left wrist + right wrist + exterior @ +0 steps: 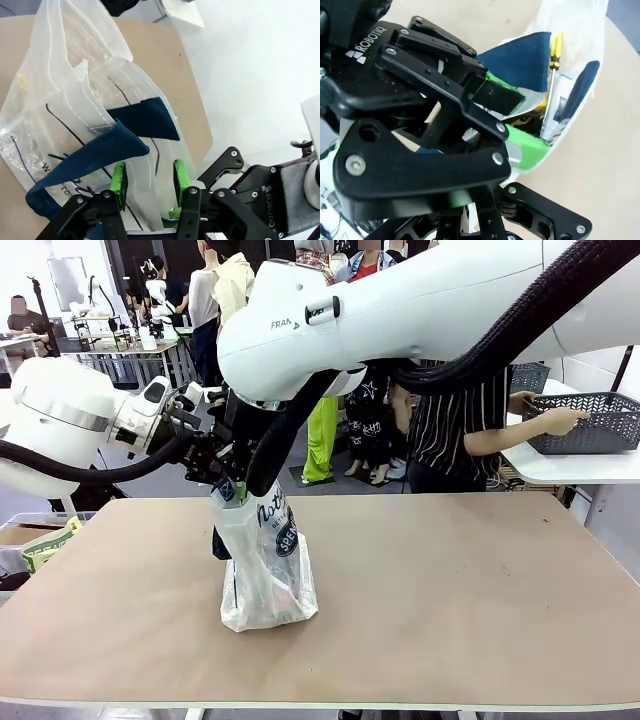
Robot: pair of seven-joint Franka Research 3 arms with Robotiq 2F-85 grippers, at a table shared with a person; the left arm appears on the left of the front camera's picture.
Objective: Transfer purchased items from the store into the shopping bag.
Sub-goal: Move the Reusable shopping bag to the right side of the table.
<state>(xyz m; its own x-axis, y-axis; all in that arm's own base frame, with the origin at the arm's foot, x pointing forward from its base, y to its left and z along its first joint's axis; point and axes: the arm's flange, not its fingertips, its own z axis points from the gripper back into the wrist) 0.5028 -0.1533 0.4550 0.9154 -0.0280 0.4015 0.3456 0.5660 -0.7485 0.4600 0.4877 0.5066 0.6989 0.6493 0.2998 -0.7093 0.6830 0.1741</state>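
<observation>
A: The shopping bag (268, 575) stands upright on the table (480, 580), mouth gathered high. Down inside it are the purchased items (532, 120): a yellow-and-black pack, and a yellow-and-black stick-shaped one against the bag's wall.
B: Both claws are right at the bag's mouth. I see the left gripper (150, 174) about half open, bag film running between its green pads (120, 180), nothing clamped that I can make out.
A: What about the right gripper (472, 217)?
B: Closed tight, just beside the left one at the bag's rim. What it has hold of I can't tell, because the left claw covers it.
A: So where's the danger?
B: Crowding. That's two claws packed together above one thin bag. Any sideways pull could drag the film, tip the bag and spill the goods. The dark blue handle (90, 157) loops just in front of the left pads and could snag a finger if that arm lifts.
A: And if the left claw closes there?
B: It likely bites film and handle together, and the mouth collapses.
A: The person?
B: Well beyond the bag, a hand (565, 420) on the mesh basket (600, 425). A next item would find the bag's mouth blocked.
</observation>
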